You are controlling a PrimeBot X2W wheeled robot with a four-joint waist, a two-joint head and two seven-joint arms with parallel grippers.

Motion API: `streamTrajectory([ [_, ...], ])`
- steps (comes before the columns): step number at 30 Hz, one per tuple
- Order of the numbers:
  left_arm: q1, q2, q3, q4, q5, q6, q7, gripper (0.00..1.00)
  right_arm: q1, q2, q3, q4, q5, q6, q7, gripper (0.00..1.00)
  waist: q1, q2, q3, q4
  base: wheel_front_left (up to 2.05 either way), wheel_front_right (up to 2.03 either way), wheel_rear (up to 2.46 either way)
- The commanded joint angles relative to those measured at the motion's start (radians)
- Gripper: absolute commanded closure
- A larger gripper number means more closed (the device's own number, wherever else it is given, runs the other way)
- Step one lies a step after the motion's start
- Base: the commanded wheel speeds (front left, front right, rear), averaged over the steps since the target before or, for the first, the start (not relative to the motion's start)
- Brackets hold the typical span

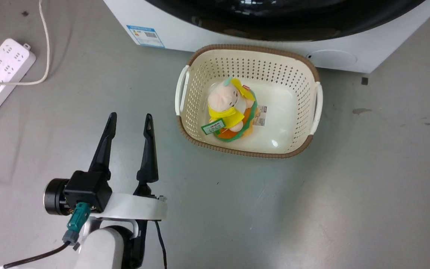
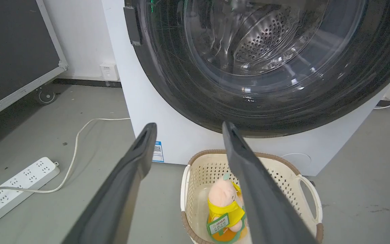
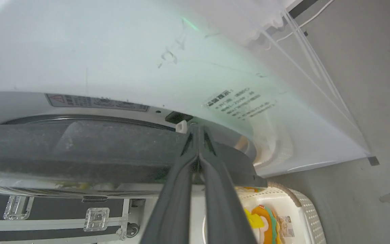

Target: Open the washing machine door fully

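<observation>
Cream perforated basket (image 1: 252,48) with brown rim and white side handles stands on the grey floor (image 1: 312,205). Contents: one plush toy (image 1: 226,101), pink head, yellow clothing, green tag (image 1: 213,126) attached, lying toward the basket's left side. White power strip (image 1: 2,73) lies on the floor well to the left, white cord (image 1: 45,41) trailing off. Black flight case (image 3: 63,217) with metal latches noted in the right wrist view.

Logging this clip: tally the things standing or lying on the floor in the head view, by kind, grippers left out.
Washing machine: 1
Laundry basket: 1
Plush toy, lying in the basket: 1
Power strip: 1
Total: 4
</observation>
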Motion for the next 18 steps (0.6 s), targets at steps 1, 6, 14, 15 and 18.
streamTrajectory([
  [1,-0.023,0.001,-0.007,-0.005,-0.011,0.005,-0.010,0.00,-0.059,-0.007,-0.042,0.026,-0.005,0.001,0.038,1.00,-0.0001,-0.0001,0.009,0.006,0.00,0.00,0.00],
  [6,-0.035,0.001,-0.018,-0.004,-0.020,0.010,-0.023,0.00,-0.162,0.009,-0.165,0.062,-0.030,0.001,0.175,1.00,-0.0001,-0.0001,0.034,0.019,0.00,0.00,0.00],
  [14,-0.055,0.001,-0.034,-0.002,-0.034,0.019,-0.040,0.00,-0.279,0.010,-0.296,0.114,-0.115,0.001,0.335,1.00,-0.0001,-0.0001,0.048,0.040,0.00,0.00,0.00],
  [15,-0.056,0.001,-0.036,-0.002,-0.036,0.021,-0.042,0.00,-0.275,0.016,-0.293,0.107,-0.115,0.001,0.358,1.00,-0.0001,-0.0001,0.046,0.041,0.00,0.00,0.00],
  [18,-0.057,0.001,-0.040,-0.001,-0.039,0.024,-0.046,0.00,-0.265,0.025,-0.308,0.092,-0.112,0.001,0.392,1.00,-0.0001,-0.0001,0.041,0.044,0.00,0.00,0.00],
])
